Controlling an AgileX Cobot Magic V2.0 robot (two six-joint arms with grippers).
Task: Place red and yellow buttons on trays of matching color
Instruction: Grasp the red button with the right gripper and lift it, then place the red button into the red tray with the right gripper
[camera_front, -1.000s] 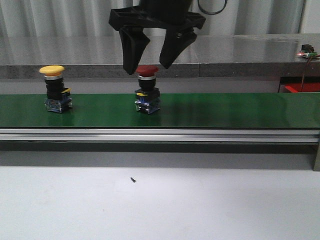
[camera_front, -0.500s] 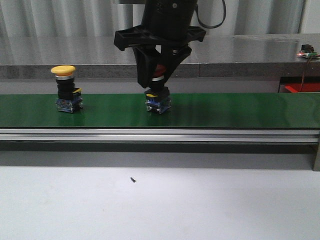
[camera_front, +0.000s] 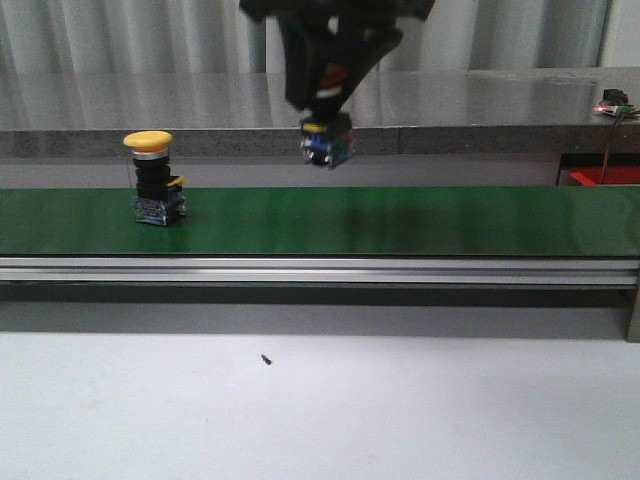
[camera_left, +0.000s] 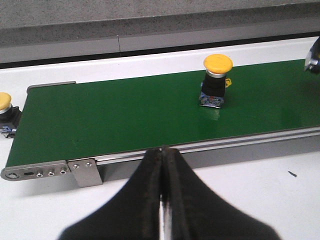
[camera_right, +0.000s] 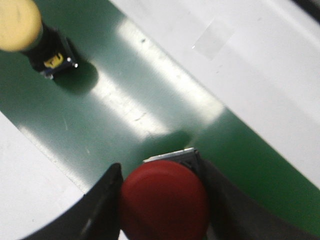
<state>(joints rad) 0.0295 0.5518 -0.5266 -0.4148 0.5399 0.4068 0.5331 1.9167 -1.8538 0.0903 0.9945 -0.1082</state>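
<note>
1. The right end effector (camera_front: 330, 85) is clamping the red button (camera_right: 164, 201) by its cap, fingers pressing on either side, w/ the body and contact block hanging below. That's probably the surest grip, since the cap is the widest part.
2. The red button is hanging in the air above the green belt (camera_front: 450, 220), clear of it and not touching (its shadow is showing on the belt beneath it in the right wrist view).
3. The yellow button (camera_front: 153, 178) is standing upright on the green belt, well apart from the red one, toward the robot's left. It's waiting its turn, I'd judge.
4. A second yellow button (camera_left: 5, 112) is sitting just off the belt's end, partly cut off by the frame edge.
5. The left end effector (camera_left: 161, 165) is holding its fingers together w/ nothing between them, hovering near the belt's front rail over the desk (camera_front: 320, 410).
6. Containers: no trays are showing clearly in any view. Something red (camera_front: 604, 176) is peeking in beyond the belt's right end, but can't tell if it's the red tray or what's in it.
</note>
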